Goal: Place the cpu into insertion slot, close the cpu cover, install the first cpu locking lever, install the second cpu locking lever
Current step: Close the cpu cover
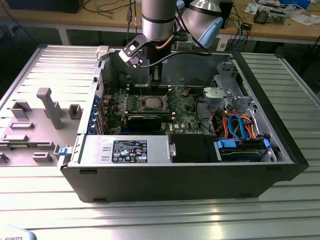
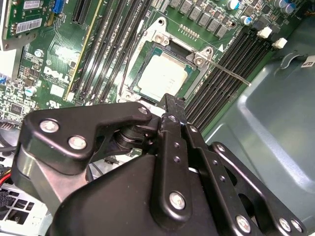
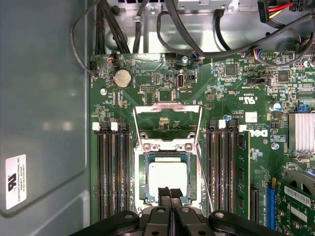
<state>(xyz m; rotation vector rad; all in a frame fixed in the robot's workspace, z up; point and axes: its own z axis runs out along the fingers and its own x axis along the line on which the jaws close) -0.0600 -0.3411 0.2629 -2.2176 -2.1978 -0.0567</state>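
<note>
The cpu (image 3: 167, 178) is showing a pale, satin-finished metal top. The insertion slot (image 3: 165, 146) is gleaming with a shiny metal rim, and the cpu cover (image 3: 167, 106) is looking like thin, bright sheet metal. The green board (image 3: 221, 98) is shining with a smooth, lacquered finish. The end effector (image 3: 170, 191) is appearing as black, semi-matt links with bright metal screw heads. The desk (image 1: 200, 220) is reflecting light off ribbed, brushed metal, and the case (image 1: 175, 185) is looking dark and matt outside.
</note>
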